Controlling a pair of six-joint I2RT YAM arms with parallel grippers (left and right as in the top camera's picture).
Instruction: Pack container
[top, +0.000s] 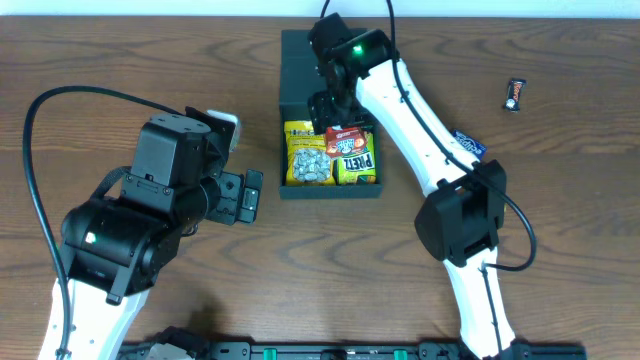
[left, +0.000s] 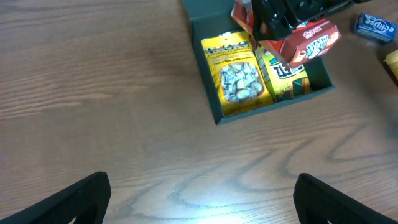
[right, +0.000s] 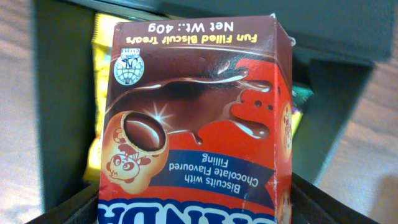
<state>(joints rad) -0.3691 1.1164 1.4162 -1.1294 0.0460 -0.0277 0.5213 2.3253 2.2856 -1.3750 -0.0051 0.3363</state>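
Observation:
The black container (top: 292, 80) sits open at the table's top centre, its lid flap at the far side. Inside lie a yellow nut packet (top: 307, 153) and a yellow-green pretzel packet (top: 355, 163). My right gripper (top: 335, 115) is shut on a red biscuit box (top: 341, 137) and holds it over the container's middle; the box fills the right wrist view (right: 193, 118). My left gripper (top: 250, 195) is open and empty, left of the container. The left wrist view shows the container (left: 217, 112) and the red box (left: 314, 38) ahead.
A small dark snack bar (top: 514, 94) lies at the far right. A blue gum pack (top: 467, 143) lies beside the right arm, also in the left wrist view (left: 375, 26). A yellow item edge (left: 393, 62) shows at the right.

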